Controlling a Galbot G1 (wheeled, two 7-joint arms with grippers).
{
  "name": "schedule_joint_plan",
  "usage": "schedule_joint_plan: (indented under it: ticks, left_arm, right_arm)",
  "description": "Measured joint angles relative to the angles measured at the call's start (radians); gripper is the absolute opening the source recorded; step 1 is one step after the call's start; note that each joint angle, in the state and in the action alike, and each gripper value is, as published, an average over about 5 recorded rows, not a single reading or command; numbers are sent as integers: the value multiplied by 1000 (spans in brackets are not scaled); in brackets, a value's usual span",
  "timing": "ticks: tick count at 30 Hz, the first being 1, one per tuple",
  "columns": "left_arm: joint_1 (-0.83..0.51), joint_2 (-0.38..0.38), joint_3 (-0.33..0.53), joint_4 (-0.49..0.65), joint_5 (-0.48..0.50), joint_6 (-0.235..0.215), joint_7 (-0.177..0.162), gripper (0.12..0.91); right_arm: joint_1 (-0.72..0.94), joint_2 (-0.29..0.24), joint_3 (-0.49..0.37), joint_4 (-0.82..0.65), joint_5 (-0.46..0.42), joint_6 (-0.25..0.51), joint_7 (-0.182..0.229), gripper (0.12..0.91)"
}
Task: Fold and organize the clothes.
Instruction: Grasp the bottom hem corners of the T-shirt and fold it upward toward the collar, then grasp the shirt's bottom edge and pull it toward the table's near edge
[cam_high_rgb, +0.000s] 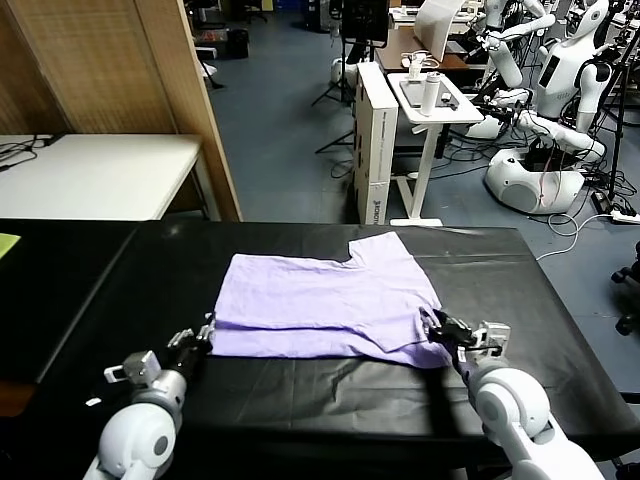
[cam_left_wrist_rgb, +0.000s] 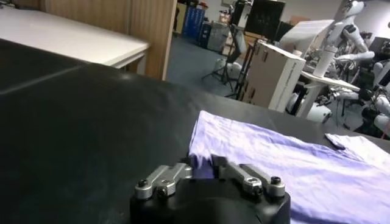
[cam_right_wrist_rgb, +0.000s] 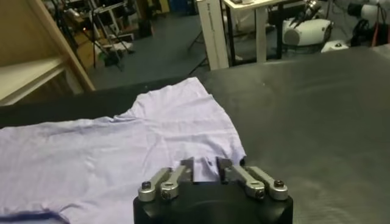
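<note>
T-shirt (cam_high_rgb: 325, 305), light lavender, lies flat on the black table cover (cam_high_rgb: 560, 300), about midway between the left and right edges and nearer the far edge than the near one.

Head view: shirt folded over on itself, a doubled layer along its near side. One short sleeve juts toward the far edge. Left gripper (cam_high_rgb: 203, 335) sits at the shirt's near left corner. Right gripper (cam_high_rgb: 437, 325) sits at the near right corner, over the cloth edge. A white table (cam_high_rgb: 95, 175) stands beyond the cover's far left corner; white boxes (cam_high_rgb: 375, 140) and other robots (cam_high_rgb: 560, 80) on the floor behind.

Left wrist view: left gripper (cam_left_wrist_rgb: 203, 167), fingers (cam_left_wrist_rgb: 183, 170) spread apart with a narrow gap, tips at the shirt's (cam_left_wrist_rgb: 292, 170) corner. Cloth shows in the gap; no pinch visible, hold cannot be told for sure.

Right wrist view: right gripper (cam_right_wrist_rgb: 204, 165), fingers (cam_right_wrist_rgb: 226, 169) parted, tips resting over the shirt's (cam_right_wrist_rgb: 122, 152) hem near its corner. Fabric lies under and between them, not clamped. Bare black cover to one side.
</note>
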Motion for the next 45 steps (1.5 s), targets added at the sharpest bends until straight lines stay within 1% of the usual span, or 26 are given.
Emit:
schedule_joint_plan:
  ticks: [1, 2, 4, 5, 14, 16, 18, 20, 22, 25, 26, 27, 28, 29, 30, 31, 32, 33, 38, 41, 45]
  left_arm:
    - [6, 0, 0, -5, 3, 2, 0, 802]
    - [13, -1, 0, -11, 7, 3, 0, 842]
    - [32, -4, 0, -26, 15, 6, 1, 890]
    - [43, -6, 0, -32, 19, 7, 2, 898]
    - [104, -17, -2, -44, 27, 2, 11, 907]
    - [107, -17, -2, -43, 26, 2, 11, 904]
    - [109, -18, -2, -39, 26, 2, 11, 883]
    - [108, -20, -2, -33, 27, 1, 11, 831]
    - [108, -22, -2, -26, 27, -1, 11, 764]
    - [109, -23, -2, -19, 26, -3, 11, 619]
    - [109, -23, -2, -18, 26, -4, 11, 552]
    - [109, -23, -2, -17, 26, -4, 11, 501]
    - [110, -23, -2, -16, 26, -4, 11, 449]
    - [110, -22, -2, -16, 26, -4, 10, 387]
    - [111, -22, -2, -15, 26, -5, 10, 339]
    - [112, -22, -3, -15, 26, -5, 10, 303]
    - [112, -21, -3, -15, 27, -5, 11, 263]
    - [113, -21, -3, -15, 27, -5, 10, 242]
    - [126, -13, -5, -22, 28, -4, 2, 168]
    - [144, 0, -13, -39, 28, -3, -10, 156]
    - [183, 22, -29, -73, 27, -1, -32, 157]
  right_arm:
    - [-26, -4, 10, 10, -6, 2, -8, 905]
    - [-50, -6, 20, 17, -12, 4, -14, 906]
    - [-89, -9, 33, 26, -22, 7, -22, 907]
    - [-105, -9, 37, 30, -27, 8, -24, 907]
    - [-158, -8, 34, 45, -55, 8, -29, 902]
    - [-162, -7, 29, 44, -63, 9, -32, 880]
    - [-164, -6, 24, 43, -72, 10, -35, 820]
    - [-164, -6, 19, 42, -79, 11, -38, 744]
    - [-162, -6, 16, 42, -85, 11, -40, 641]
    - [-157, -10, 12, 41, -93, 11, -42, 473]
    - [-155, -11, 11, 41, -96, 11, -43, 418]
    - [-154, -13, 11, 40, -97, 11, -43, 345]
    - [-154, -15, 11, 41, -98, 11, -43, 291]
    - [-155, -16, 11, 42, -98, 9, -42, 246]
    - [-157, -19, 11, 44, -97, 6, -40, 200]
    - [-161, -22, 13, 48, -95, 0, -36, 171]
    - [-165, -25, 16, 53, -91, -9, -30, 159]
    - [-170, -29, 20, 60, -85, -20, -24, 147]
    - [-210, -50, 49, 109, -28, -97, 15, 140]
    - [-245, -56, 74, 150, -8, -136, 33, 140]
    - [-302, -54, 112, 208, -5, -185, 54, 140]
